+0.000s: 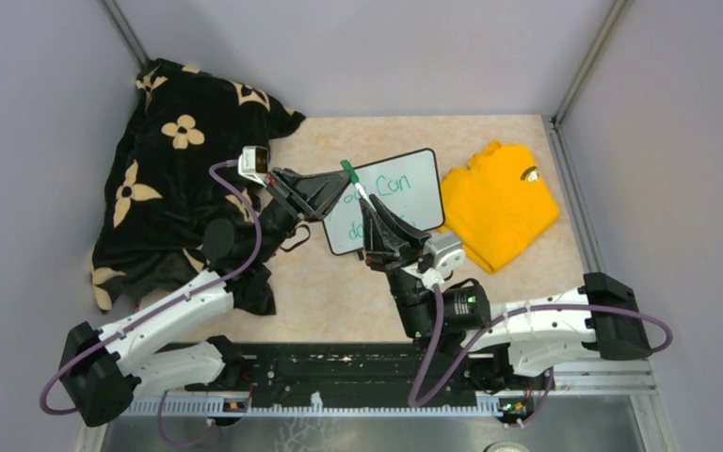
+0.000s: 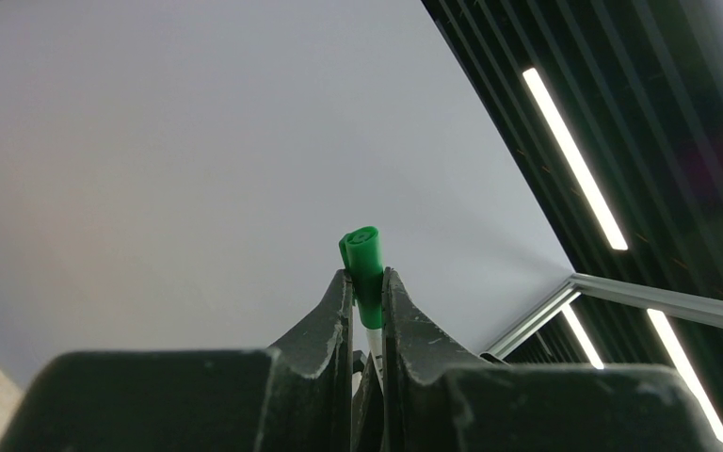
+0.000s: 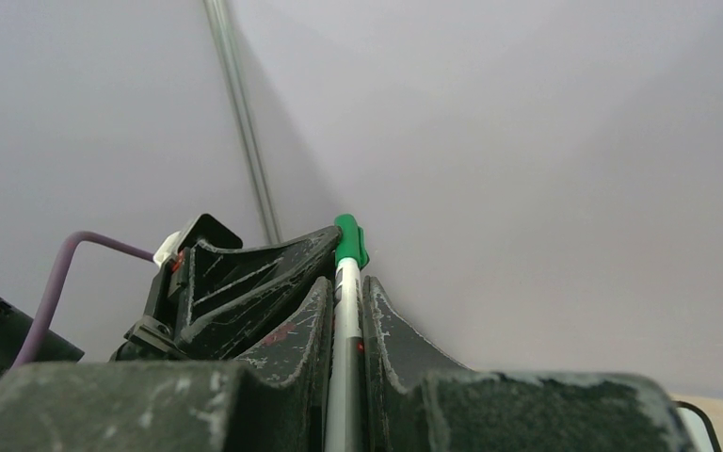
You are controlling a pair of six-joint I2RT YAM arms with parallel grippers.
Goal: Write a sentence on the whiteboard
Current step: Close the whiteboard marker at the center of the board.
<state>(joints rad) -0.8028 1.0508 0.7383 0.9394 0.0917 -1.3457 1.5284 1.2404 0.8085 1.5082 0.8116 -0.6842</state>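
My left gripper (image 2: 367, 282) pinches the green cap (image 2: 365, 259) of a marker (image 3: 344, 325), and my right gripper (image 3: 346, 287) is clamped on its white barrel just below. The cap looks seated on the barrel, though I cannot be sure. Both meet above the whiteboard (image 1: 412, 193), which lies mid-way across the table (image 1: 339, 292), green writing on it, between a black flowered blanket (image 1: 165, 188) and a folded yellow shirt (image 1: 499, 202).

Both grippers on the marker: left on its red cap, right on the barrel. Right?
No: the cap is green, not red, as the left wrist view shows. The rest is right: left gripper on the cap, right gripper on the barrel.
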